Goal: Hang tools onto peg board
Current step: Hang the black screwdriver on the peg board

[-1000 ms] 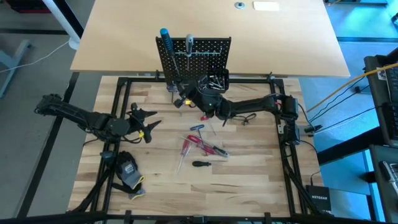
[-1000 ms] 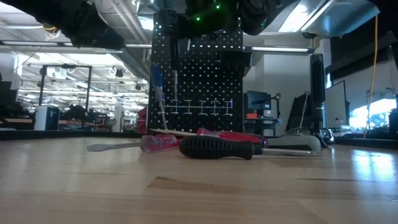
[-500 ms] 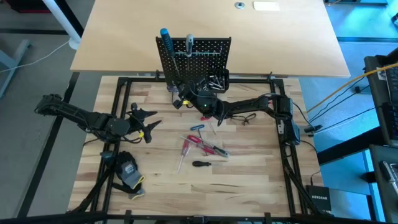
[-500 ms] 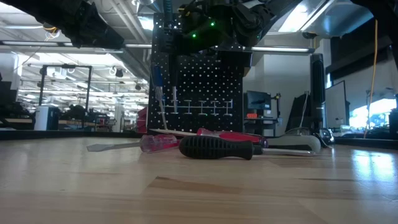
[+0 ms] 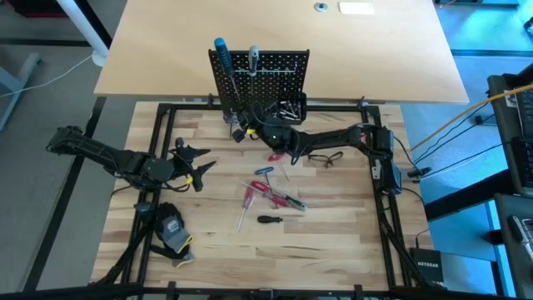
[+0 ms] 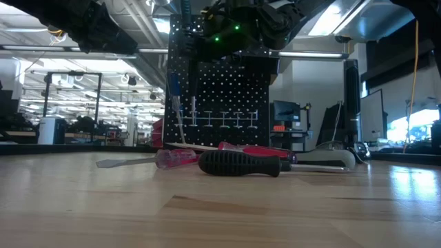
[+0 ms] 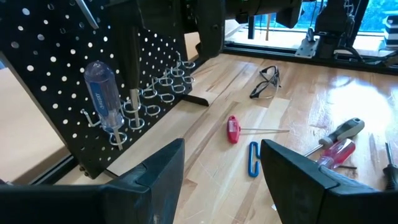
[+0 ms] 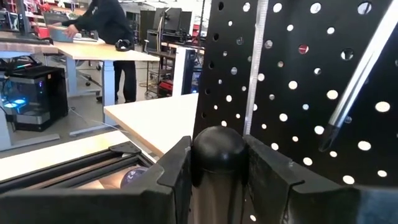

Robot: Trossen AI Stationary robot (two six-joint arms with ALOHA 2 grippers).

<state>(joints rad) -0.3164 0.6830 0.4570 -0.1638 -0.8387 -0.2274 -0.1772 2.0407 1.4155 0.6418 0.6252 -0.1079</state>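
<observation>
The right tool [image 5: 246, 129] is in front of the upper part of the peg board [image 5: 287, 65], near its left end as the high view shows it, and pinches a black-handled tool [image 8: 217, 152]: the right wrist view shows the rounded black handle end squeezed between the two fingers [image 8: 174, 171], with the perforated panel just beyond. The handle appears to be held upright and close to the board so that its shaft can drop through one of the wire rings [image 7: 163, 83], which is how the blue screwdriver [image 7: 102, 96] already hangs there, shaft through a ring and handle on top. A grey-handled driver [image 5: 254, 57] stands beside it on the same row.

The left tool [image 5: 193, 161] waits over the left side of the worktop [image 5: 333, 217], fingers spread wide and holding nothing, well apart from the board.

The tools not yet hung lie loose on the worktop in front of the board: a red T-shaped key [image 7: 234, 129], a blue key [image 7: 253, 159], red-handled screwdrivers [image 5: 268, 192] and a black screwdriver [image 5: 268, 220]. Safety glasses [image 7: 268, 79] lie off to the side, and a glove [image 5: 171, 227] rests near the front left corner
</observation>
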